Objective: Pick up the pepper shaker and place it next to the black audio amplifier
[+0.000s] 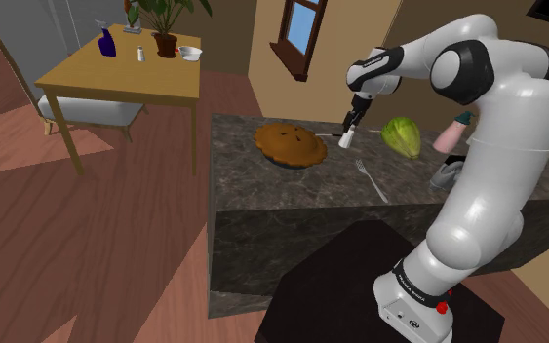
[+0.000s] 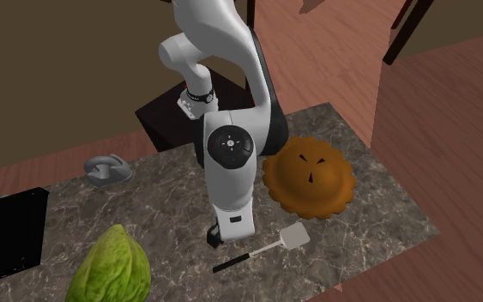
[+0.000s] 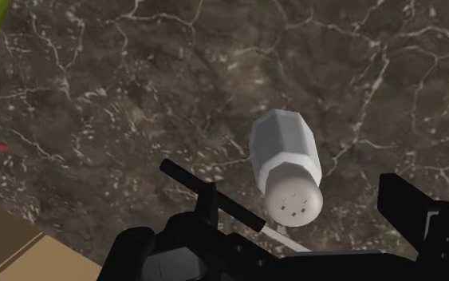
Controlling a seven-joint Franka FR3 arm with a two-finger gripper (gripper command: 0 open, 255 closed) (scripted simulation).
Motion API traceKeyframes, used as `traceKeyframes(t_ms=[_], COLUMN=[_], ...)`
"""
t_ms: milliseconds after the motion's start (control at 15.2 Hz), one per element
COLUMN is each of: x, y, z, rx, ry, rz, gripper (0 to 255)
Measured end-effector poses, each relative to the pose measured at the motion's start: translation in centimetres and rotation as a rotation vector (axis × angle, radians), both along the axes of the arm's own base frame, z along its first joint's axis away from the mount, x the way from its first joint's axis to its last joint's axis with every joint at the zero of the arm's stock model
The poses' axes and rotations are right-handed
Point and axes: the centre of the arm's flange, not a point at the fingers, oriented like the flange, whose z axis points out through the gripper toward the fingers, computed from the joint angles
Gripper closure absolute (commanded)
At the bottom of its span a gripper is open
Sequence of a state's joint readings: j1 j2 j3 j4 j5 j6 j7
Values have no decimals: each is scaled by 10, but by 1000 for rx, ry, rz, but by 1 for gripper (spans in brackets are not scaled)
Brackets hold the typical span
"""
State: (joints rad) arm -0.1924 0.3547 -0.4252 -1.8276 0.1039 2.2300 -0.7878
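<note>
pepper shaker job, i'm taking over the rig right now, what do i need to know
End effector: open, lowered over the white pepper shaker, one finger on each side of it, not clamped.
Pepper shaker: on the dark marble counter, between the pie and the green cabbage.
Black audio amplifier: on the counter at the second exterior view's left, beyond the cabbage.
Done: lined up for the grasp.
Left: close, lift, carry past the cabbage, set it down beside the amplifier.

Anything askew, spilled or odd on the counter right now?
Nothing spilled or damaged. The shaker looks upright under the open gripper; a spatula lies right beside it.
</note>
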Motion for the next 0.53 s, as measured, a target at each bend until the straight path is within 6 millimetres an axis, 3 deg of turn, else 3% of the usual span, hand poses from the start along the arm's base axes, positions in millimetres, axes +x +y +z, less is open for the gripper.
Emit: traceKeyframes(t_ms=[198, 528], x=[0, 0], y=[-2, -2], z=[-12, -14], rx=[0, 0], ry=[0, 0], rz=[0, 0], gripper=[0, 0])
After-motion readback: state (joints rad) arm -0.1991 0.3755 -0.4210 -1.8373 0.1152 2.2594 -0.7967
